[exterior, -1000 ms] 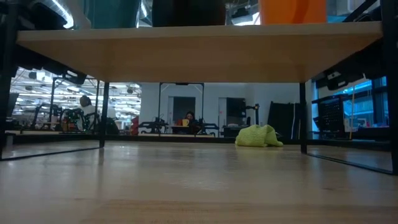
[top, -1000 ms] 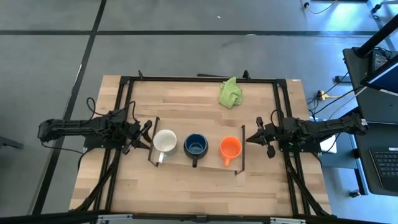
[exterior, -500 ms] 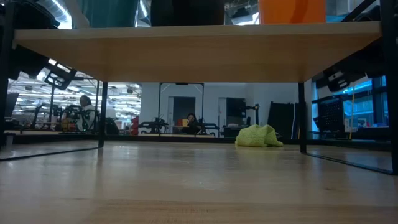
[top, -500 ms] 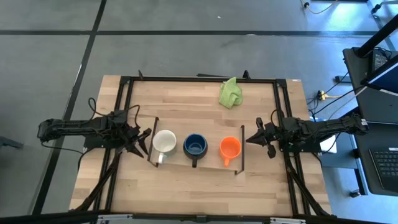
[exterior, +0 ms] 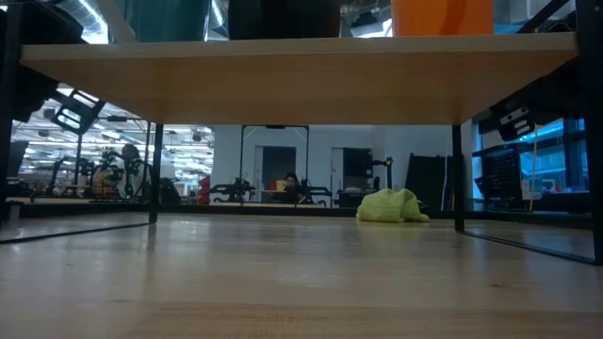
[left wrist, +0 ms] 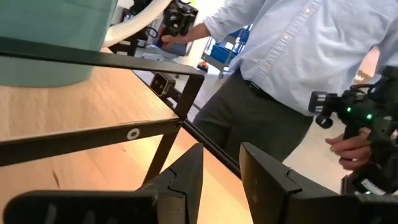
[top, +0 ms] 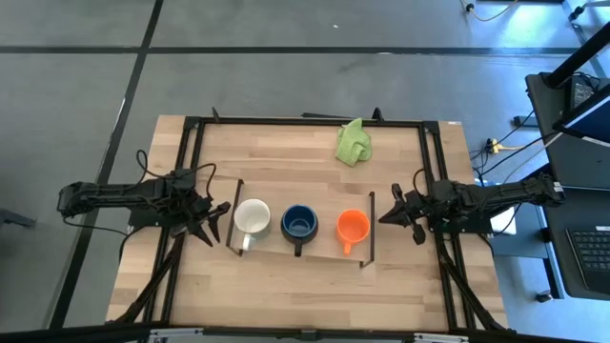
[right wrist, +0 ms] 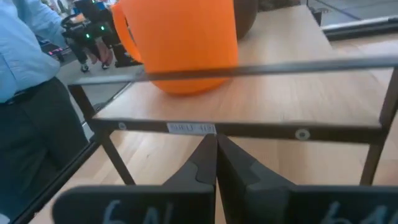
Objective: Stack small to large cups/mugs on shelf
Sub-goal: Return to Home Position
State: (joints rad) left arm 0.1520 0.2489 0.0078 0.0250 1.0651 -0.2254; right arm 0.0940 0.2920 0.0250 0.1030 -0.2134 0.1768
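Three mugs stand upright in a row on the light-wood shelf (top: 324,246): the white-grey mug (top: 253,218) at the left, the dark blue mug (top: 299,222) in the middle, the orange mug (top: 353,227) at the right. My left gripper (top: 216,223) is just off the shelf's left end, open and empty; its wrist view shows the white-grey mug (left wrist: 56,37) behind the black rail (left wrist: 99,57). My right gripper (top: 383,216) is shut and empty off the shelf's right end, facing the orange mug (right wrist: 180,43).
A lime-green cloth (top: 353,143) lies near the table's far edge and also shows in the low view (exterior: 391,205). A black frame (top: 305,121) runs around the tabletop. A person in a light blue shirt (left wrist: 298,50) stands at the table's near side.
My left gripper has moved a little toward the table's near edge beside the shelf's left end, still open. The mugs and the shelf have stayed where they were.
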